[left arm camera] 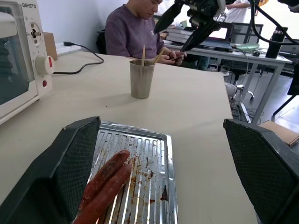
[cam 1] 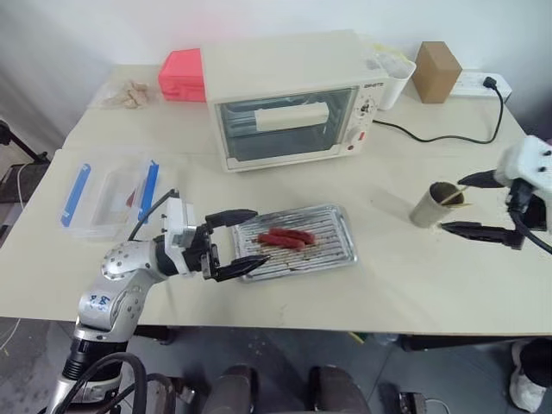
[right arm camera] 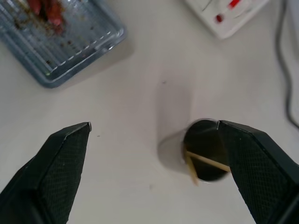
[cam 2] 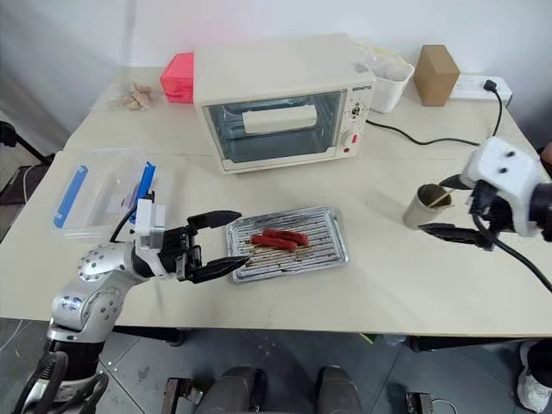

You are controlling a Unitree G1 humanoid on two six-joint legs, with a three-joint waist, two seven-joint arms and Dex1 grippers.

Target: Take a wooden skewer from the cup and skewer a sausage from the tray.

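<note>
The silver tray [cam 1: 332, 246] lies at the table's front middle with red sausages [cam 1: 286, 238] side by side on its ridged bottom. My left gripper [cam 1: 260, 236] is open at the tray's left end, its fingers [left arm camera: 70, 163] reaching in over that end towards the sausages. The grey metal cup [cam 1: 430, 205] stands to the right with thin wooden skewers [left arm camera: 144, 53] leaning in it. My right gripper [cam 1: 451, 204] hangs open just above and to the right of the cup, with nothing between its fingers [right arm camera: 56, 163]. From above, the skewers [right arm camera: 208, 162] cross the cup's mouth [right arm camera: 205, 156].
A cream toaster oven [cam 1: 289, 99] stands behind the tray, its black cable [cam 1: 431, 138] running to a power strip [cam 1: 483, 84]. A clear box with blue clips [cam 1: 108, 194] sits at the left. A pink box [cam 1: 181, 75], white tub [cam 1: 392, 78] and brown box [cam 1: 435, 71] line the back. A person [left arm camera: 133, 32] sits beyond the table.
</note>
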